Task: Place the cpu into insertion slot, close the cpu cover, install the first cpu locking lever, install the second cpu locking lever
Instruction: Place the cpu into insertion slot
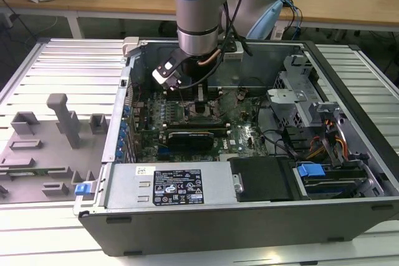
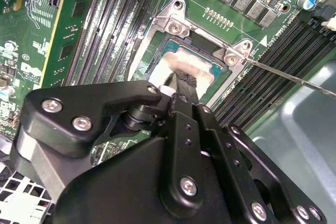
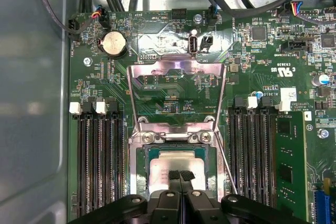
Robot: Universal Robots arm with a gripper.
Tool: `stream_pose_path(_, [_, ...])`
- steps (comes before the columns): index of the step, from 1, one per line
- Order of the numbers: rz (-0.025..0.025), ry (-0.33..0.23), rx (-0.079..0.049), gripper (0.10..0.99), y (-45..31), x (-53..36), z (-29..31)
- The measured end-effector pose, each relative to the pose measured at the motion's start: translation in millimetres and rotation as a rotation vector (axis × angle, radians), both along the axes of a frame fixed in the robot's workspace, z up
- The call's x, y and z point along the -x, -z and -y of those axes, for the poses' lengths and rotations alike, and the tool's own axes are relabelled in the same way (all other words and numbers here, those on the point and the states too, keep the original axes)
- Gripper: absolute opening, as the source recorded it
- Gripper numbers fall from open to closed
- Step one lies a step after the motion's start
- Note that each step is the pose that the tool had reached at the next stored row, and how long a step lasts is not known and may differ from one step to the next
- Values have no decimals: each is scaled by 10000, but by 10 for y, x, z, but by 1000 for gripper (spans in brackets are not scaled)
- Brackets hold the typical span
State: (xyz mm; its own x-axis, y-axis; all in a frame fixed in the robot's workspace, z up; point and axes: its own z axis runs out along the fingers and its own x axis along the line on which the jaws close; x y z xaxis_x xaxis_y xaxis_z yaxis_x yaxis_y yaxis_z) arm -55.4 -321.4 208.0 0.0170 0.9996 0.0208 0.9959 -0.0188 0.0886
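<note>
Exterior view's left: grey fixture tray (image 1: pixel 37 157), beside open computer case (image 1: pixel 249 232). Inside case: gripper (image 3: pixel 181 174), fingers pressed together, tips resting on cpu (image 3: pixel 164 169). The cpu is seated in insertion slot (image 3: pixel 137 174), between memory slots (image 3: pixel 97 161). Also: cpu cover (image 3: pixel 178 68), swung up, open; locking lever (image 2: pixel 294 78), thin rod angled away from slot.

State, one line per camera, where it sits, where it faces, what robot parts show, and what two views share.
Exterior view: off the arm, above the open computer case, looking down into it; the arm and hand show.
First wrist view: on the wrist, looking along the hand at the motherboard; its fingertips meet over the cpu, cpu cover raised.
Second wrist view: on the wrist, angled across the hand toward the insertion slot.
Shared: both wrist views show the cpu in the slot.
</note>
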Motion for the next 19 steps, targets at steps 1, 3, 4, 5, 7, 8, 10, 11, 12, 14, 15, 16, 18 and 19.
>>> stream_pose_path(1, [-4,0,5,106,-6,1,1])
stream_pose_path(3, [-1,0,1,106,-45,0,0])
stream_pose_path(4, [0,0,0,106,-58,0,0])
stream_pose_path(5, [-1,0,1,106,-76,0,0])
stream_pose_path(7, [0,0,1,106,-118,0,0])
stream_pose_path(8, [0,0,0,106,-142,0,0])
stream_pose_path(10, [0,0,1,106,-186,0,0])
stream_pose_path(11, [0,0,1,106,-194,0,0])
stream_pose_path(12, [0,0,1,106,-200,0,0])
stream_pose_path(14, [-1,0,1,106,-220,0,0])
stream_pose_path(15, [0,0,2,106,-230,0,0])
stream_pose_path(16, [-1,0,2,106,-238,0,0])
stream_pose_path(18, [0,0,1,106,-252,0,0])
stream_pose_path(19, [0,0,1,106,-264,0,0])
